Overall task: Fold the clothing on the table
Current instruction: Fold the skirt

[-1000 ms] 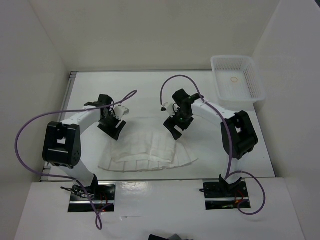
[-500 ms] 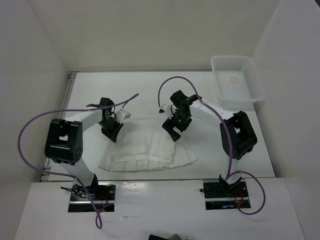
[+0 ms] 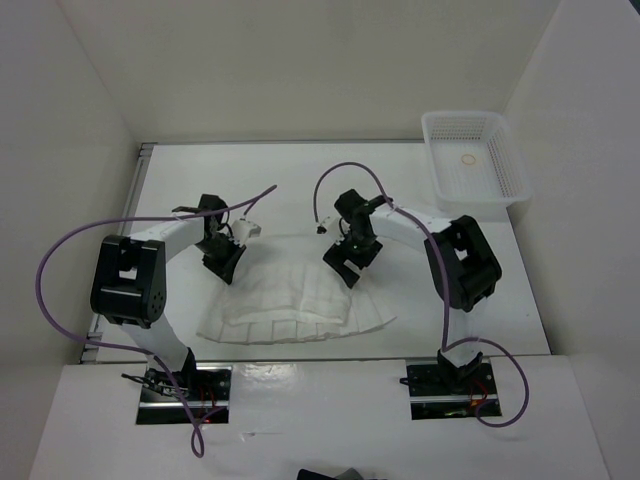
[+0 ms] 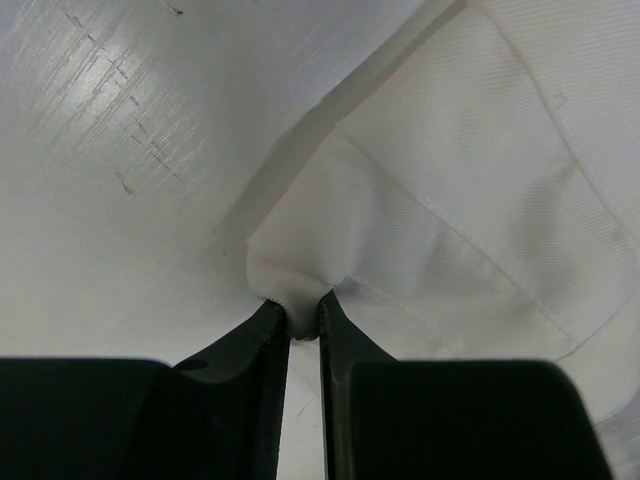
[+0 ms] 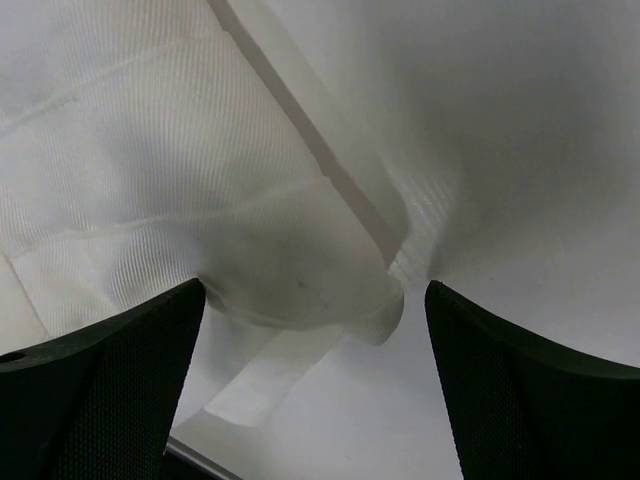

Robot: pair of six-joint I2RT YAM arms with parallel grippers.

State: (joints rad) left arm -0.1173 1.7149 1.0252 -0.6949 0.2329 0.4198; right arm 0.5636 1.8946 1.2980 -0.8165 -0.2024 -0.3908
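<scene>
The skirt (image 3: pixel 295 300) lies spread on the desk (image 3: pixel 300 180) between my arms. My left fingers (image 4: pixel 262 340) are clamped on its far left corner. My right fingers (image 5: pixel 100 380) stand wide apart over its far right corner.

One skirt (image 3: pixel 290 300), one basket (image 3: pixel 481 197), two arms (image 3: pixel 160 235) (image 3: pixel 420 222)

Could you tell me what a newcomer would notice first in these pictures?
The white pleated skirt lies spread on the table. The left claw pinches a tuft at its far left corner, while the right claw hangs wide open over the far right corner. A white basket sits at the table's far right.
</scene>
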